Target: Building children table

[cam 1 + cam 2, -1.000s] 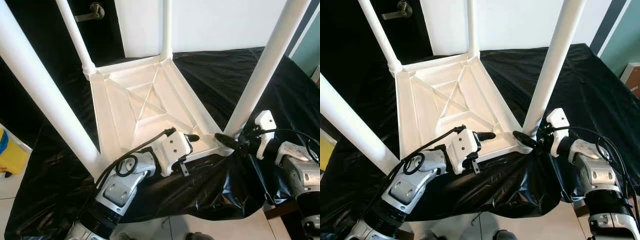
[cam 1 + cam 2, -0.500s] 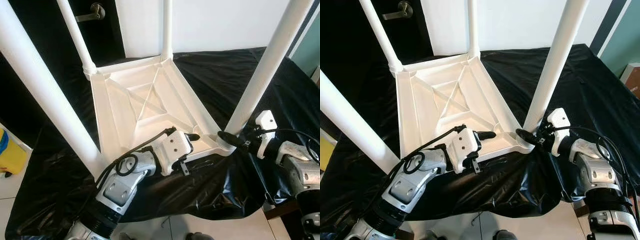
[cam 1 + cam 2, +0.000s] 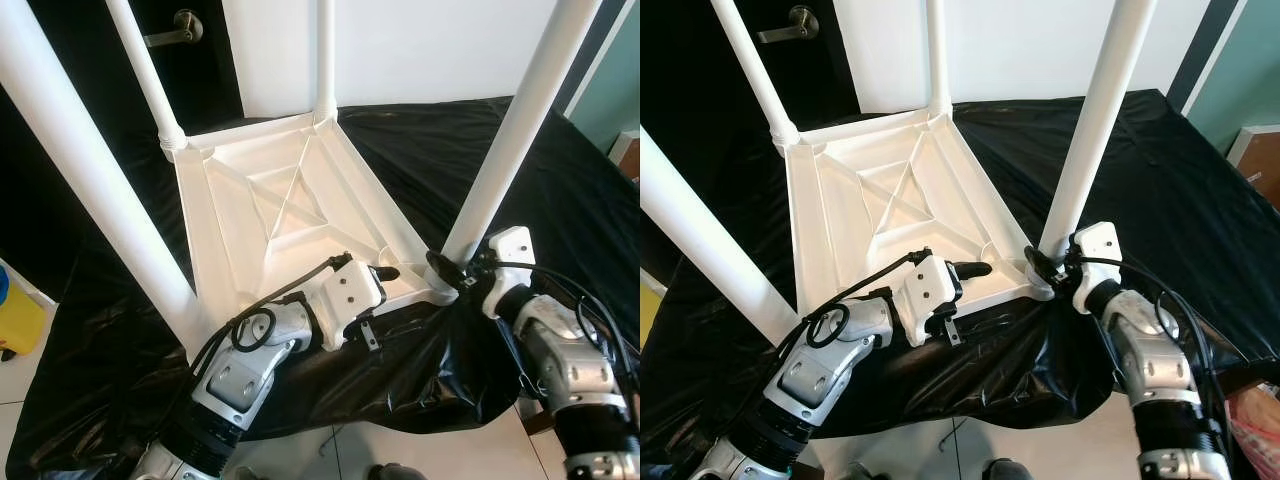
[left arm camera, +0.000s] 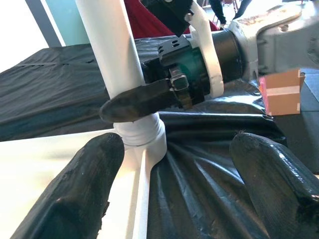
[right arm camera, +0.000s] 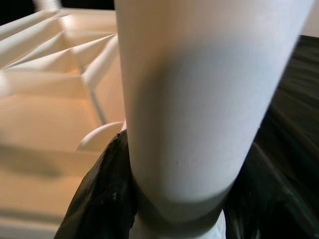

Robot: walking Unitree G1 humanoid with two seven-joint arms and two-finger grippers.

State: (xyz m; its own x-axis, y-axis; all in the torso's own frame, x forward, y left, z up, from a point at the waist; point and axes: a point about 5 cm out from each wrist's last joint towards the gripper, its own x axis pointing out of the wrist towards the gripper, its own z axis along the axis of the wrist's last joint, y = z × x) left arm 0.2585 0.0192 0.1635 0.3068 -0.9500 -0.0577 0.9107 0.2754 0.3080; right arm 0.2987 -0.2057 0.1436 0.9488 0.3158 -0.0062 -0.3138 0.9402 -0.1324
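My right claw (image 3: 1042,262) has closed in and now grips the leg (image 3: 1090,135) at its socket; my left claw (image 3: 385,273), released, hovers over the upturned tabletop (image 3: 270,215) on the counter (image 3: 560,180). Tightening can begin.

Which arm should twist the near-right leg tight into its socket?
Right, likely. The right end effector already straddles the near-right leg at its base, one finger on each side. The left end effector is open over the upturned tabletop, short of the leg.
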